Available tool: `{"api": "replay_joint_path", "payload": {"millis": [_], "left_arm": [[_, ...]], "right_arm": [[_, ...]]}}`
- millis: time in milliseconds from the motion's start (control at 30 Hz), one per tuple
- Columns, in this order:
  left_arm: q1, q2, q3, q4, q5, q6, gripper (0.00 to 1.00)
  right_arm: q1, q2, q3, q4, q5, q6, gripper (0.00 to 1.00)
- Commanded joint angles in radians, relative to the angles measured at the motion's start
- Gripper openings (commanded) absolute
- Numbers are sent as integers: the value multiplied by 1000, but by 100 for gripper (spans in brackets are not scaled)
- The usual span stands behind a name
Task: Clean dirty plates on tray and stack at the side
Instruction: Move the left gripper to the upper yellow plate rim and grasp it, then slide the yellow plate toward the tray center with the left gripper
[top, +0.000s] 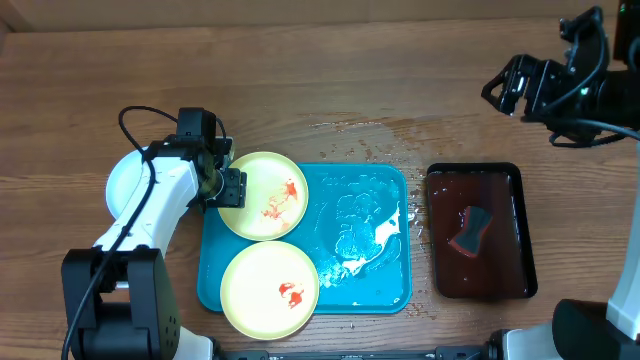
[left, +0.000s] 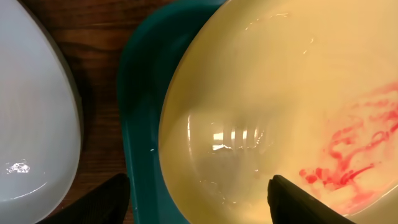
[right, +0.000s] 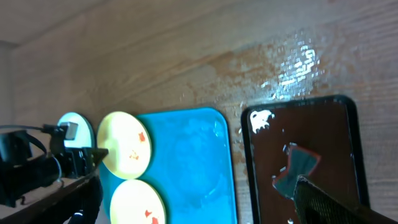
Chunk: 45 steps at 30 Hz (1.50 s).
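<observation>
Left wrist view: left gripper, jaws wide, straddles the rim of a sauce-smeared pale yellow round plastic plate on the turquoise rectangular plastic tray, apparently poised to lift it. A pale blue-white plate lies beside, off-tray, likely the stack base. Farther off, right gripper hangs wide open.

Dark tray holds a sponge, perhaps.

I see left arm stretched forward, low, jaws spread wide | right arm held high far right, jaws spread wide
</observation>
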Motion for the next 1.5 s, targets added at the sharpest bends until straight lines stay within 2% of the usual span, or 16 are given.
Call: {"api": "replay_joint_path", "payload": {"millis": [0, 200, 233, 267, 333, 367, 400, 533, 867, 1133, 1300, 1467], "left_arm": [[6, 42, 24, 10, -20, 4, 72], [6, 116, 24, 56, -20, 0, 73], [6, 128, 24, 63, -20, 0, 69], [6, 135, 24, 68, -20, 1, 60], [6, 140, 24, 72, -17, 0, 30], [6, 140, 24, 72, -15, 0, 21], [5, 140, 24, 72, -13, -1, 15], [-6, 139, 24, 71, -13, -17, 5], [-101, 139, 48, 58, -9, -41, 4], [-284, 139, 51, 48, -18, -50, 4], [-365, 139, 51, 49, -26, -90, 4], [-362, 139, 51, 49, -44, -122, 4]], "right_arm": [[-4, -5, -16, 1, -10, -24, 100], [13, -5, -16, -6, -10, -31, 100], [24, -5, -16, -6, -10, -34, 100], [32, -5, -16, -6, -10, -35, 100], [48, -5, -16, -5, -10, -34, 100], [56, -5, -16, -4, -10, -34, 100], [65, -5, -16, -2, -10, -34, 100], [91, -5, -16, 11, -10, -33, 100], [99, -4, -16, 17, -5, -33, 100], [99, -3, -25, 18, 34, -22, 100], [99, -3, -108, 14, 52, -18, 100], [99, -3, -257, 42, 93, 1, 100]]}}
